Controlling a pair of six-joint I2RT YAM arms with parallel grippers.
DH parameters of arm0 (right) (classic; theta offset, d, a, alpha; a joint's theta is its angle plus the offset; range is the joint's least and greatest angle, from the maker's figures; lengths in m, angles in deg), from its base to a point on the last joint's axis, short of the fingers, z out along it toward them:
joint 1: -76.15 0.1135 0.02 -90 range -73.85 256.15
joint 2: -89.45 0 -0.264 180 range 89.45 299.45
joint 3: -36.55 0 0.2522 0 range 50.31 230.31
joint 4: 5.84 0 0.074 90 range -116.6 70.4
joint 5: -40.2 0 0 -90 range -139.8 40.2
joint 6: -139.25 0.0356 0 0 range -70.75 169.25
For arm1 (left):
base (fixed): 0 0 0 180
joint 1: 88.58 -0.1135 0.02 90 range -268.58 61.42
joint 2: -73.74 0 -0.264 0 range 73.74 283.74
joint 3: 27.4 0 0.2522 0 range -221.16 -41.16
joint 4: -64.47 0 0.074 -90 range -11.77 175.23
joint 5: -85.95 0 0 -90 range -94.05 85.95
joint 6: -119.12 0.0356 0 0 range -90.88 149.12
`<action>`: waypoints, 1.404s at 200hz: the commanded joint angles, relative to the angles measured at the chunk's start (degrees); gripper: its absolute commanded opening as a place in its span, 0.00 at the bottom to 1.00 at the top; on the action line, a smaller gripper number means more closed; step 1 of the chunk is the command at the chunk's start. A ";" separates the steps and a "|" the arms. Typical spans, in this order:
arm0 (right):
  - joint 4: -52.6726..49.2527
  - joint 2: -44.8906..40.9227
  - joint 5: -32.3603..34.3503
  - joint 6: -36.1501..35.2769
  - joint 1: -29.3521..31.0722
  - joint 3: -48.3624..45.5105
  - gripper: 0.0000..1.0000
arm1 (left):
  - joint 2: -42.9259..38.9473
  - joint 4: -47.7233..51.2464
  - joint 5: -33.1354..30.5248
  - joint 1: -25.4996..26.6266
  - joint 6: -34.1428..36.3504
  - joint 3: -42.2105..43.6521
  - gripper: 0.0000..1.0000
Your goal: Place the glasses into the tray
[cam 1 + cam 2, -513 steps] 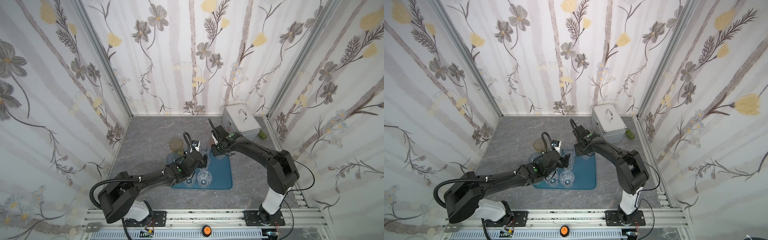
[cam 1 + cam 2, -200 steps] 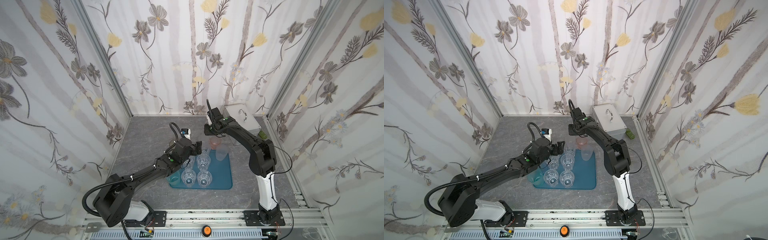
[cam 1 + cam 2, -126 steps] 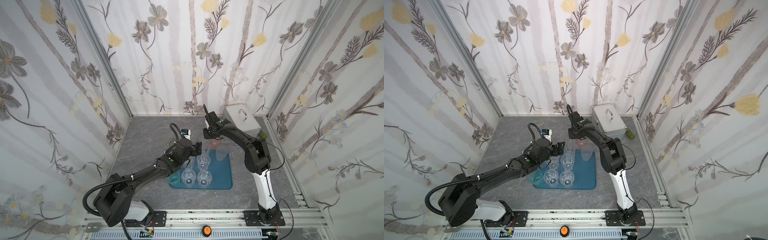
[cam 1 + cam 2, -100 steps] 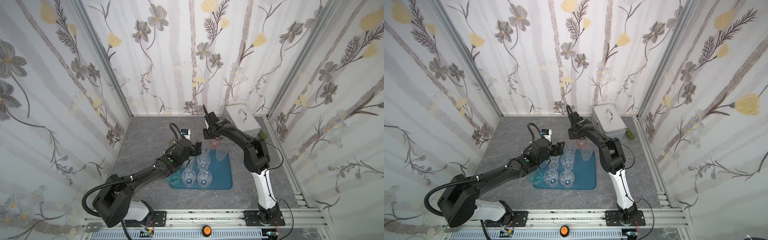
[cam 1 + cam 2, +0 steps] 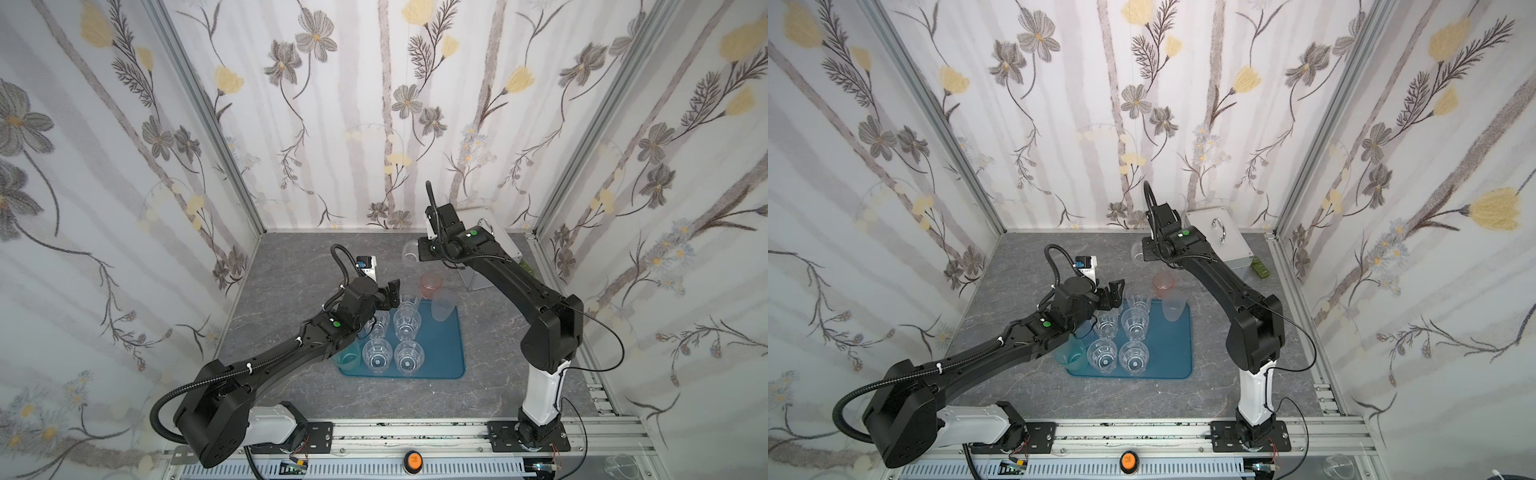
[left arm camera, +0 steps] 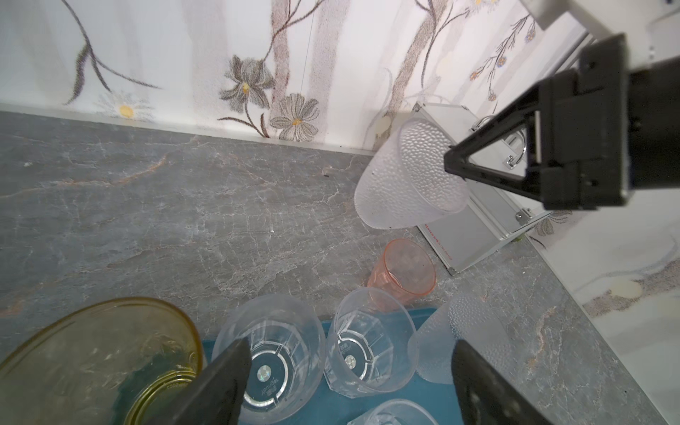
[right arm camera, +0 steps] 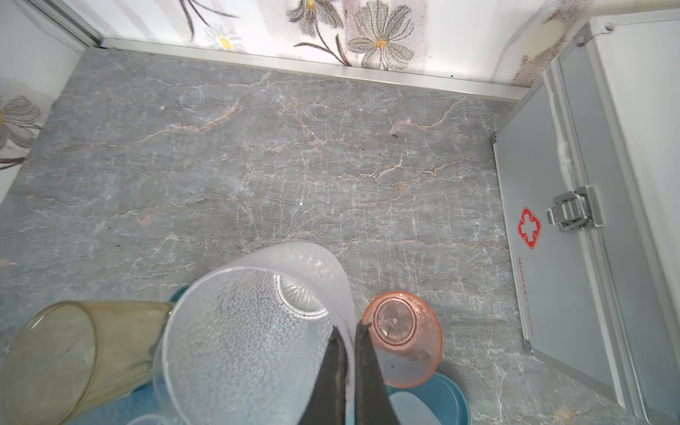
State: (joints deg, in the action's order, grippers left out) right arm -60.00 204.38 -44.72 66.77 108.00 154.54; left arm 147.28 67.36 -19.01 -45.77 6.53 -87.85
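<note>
My right end effector (image 7: 349, 331) has just clamped shut on the rim of a frosted glass (image 7: 250, 331). It holds the glass tilted near the worktop's (image 5: 299, 266) back edge, not yet in the tray (image 5: 444, 353). My left end effector (image 6: 347, 344) hangs open over the tray's back-left corner, so I judge this glass ready to carry.

A red cross sign (image 7: 529, 227) is showing on the face of the silver case (image 7: 574, 312), off to one side of the right hand (image 7: 349, 329). A line of red lettering (image 7: 526, 294) is running next to it, too small to read. Raised lettering (image 6: 265, 392) is circling the base of a clear glass (image 6: 268, 331) just beside the left hand (image 6: 349, 349), and I cannot make it out.
</note>
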 commanded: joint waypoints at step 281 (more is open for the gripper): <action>4.81 -20.38 0.75 5.83 3.27 -45.77 0.04 | 9.67 -0.99 -9.59 15.77 2.90 -0.15 0.89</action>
State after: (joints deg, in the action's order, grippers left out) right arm -57.51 183.31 -46.09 73.53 111.28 108.53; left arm 156.98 67.47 -27.82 -29.92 9.83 -88.23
